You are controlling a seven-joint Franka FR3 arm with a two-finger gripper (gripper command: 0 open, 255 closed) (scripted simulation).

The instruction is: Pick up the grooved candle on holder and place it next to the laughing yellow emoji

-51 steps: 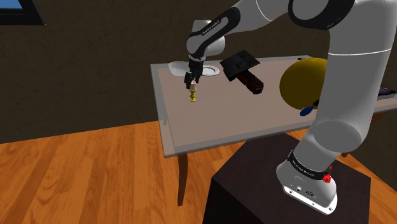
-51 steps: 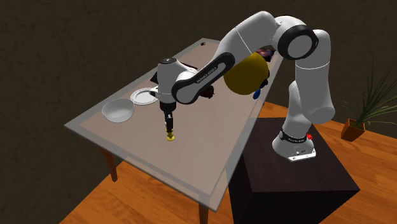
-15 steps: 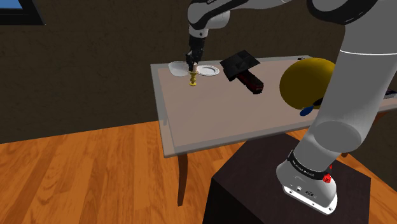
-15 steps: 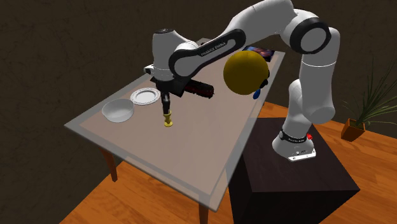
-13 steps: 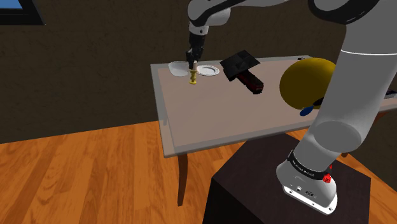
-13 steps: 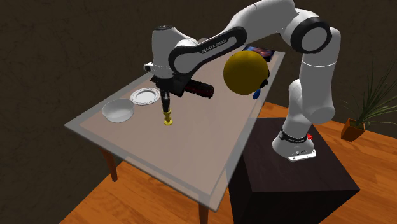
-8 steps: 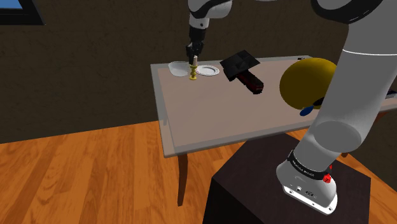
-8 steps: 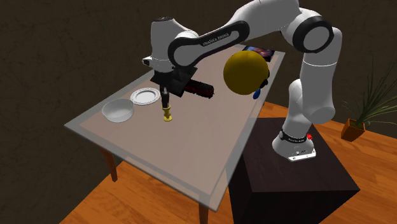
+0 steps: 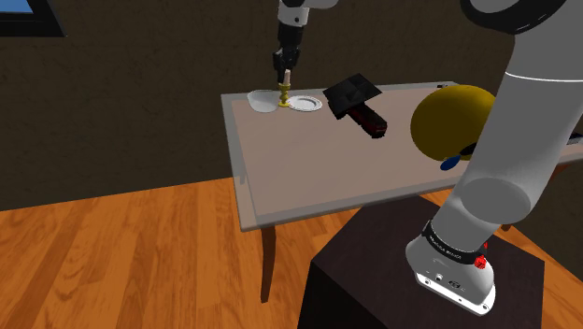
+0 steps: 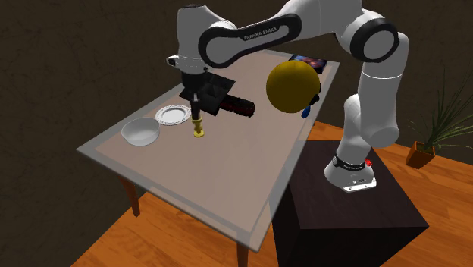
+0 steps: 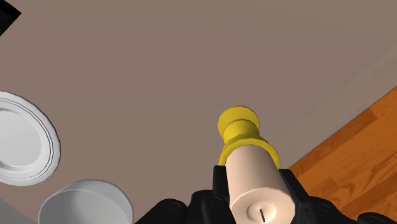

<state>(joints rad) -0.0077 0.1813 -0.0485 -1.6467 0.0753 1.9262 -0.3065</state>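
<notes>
"Cream candle on holder (image 11: 253, 181), yellow base. Where is it?"

"In the tool (image 11: 254, 191). The black fingers (image 11: 220, 184) are clamped on the wax near the wick end. It hangs over the bench (image 10: 227, 182), just beside the white plate (image 10: 173, 114), with the bowl (image 10: 141, 130) near. The base looks clear of the surface, by my read."

"Axis?"

"Upright. The long axis is vertical, in line with the fingers. The wick end points up into the tool, the holder base down at the bench."

"Emoji?"

"Big yellow ball (image 10: 292, 86), face not visible. It's well apart from the candle, toward the second exterior view's right, at the bench end nearer the stand (image 10: 341, 220). In the shoulder view it's to the right and closer to the camera."

"Next move?"

"Judgement: carry it sideways toward the ball, keep it vertical, set the base down beside the ball. Black boxy things (image 10: 241, 107) lie between, so it likely has to pass above or around them."
</notes>
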